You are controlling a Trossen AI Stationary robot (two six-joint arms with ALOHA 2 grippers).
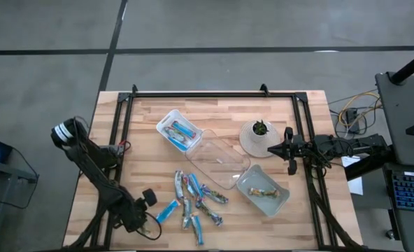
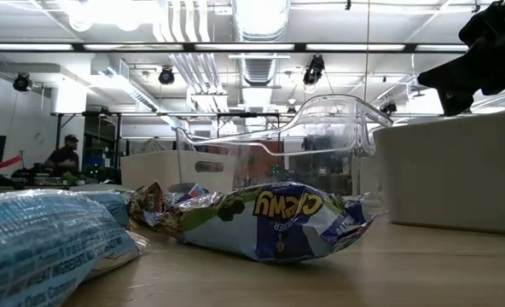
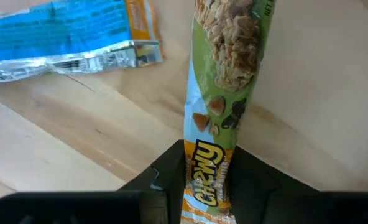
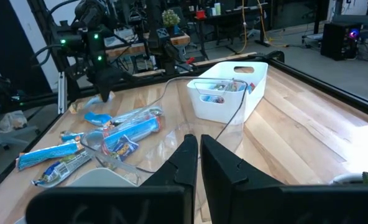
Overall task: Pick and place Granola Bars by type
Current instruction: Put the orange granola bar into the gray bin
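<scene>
**Left gripper has a green bar; most of the pile still unsorted**

Left gripper [image 1: 145, 210], seen from the high view, sits at the near-left part of the table [image 1: 263, 105], beside the loose pile of granola bars [image 1: 193, 199]. A white bin [image 1: 163, 123] farther back holds a few blue bars, another white bin [image 1: 285, 199] to the right holds a tan-green one or two, and the clear tray [image 1: 217, 162] between them looks empty. Right gripper [image 1: 289, 150] waits at the right edge, near a small potted plant [image 1: 260, 129].

From the low view, a wrapped bar marked "Chewy" [image 2: 278, 223] lies flat on the wood in front of the clear tray, with more bars to its left.

Through the left wrist view, the fingers are clamped on the end of a green-wrapped bar [image 3: 224, 81], which sticks out ahead of them above the wood; a blue bar [image 3: 59, 31] lies nearby.

In the right wrist view, the right arm's fingers [image 4: 185, 163] are closed together, holding nothing.

My reading: sorting is only begun. A handful of bars are binned, roughly ten remain, and the held bar probably belongs in the right-hand bin.
</scene>
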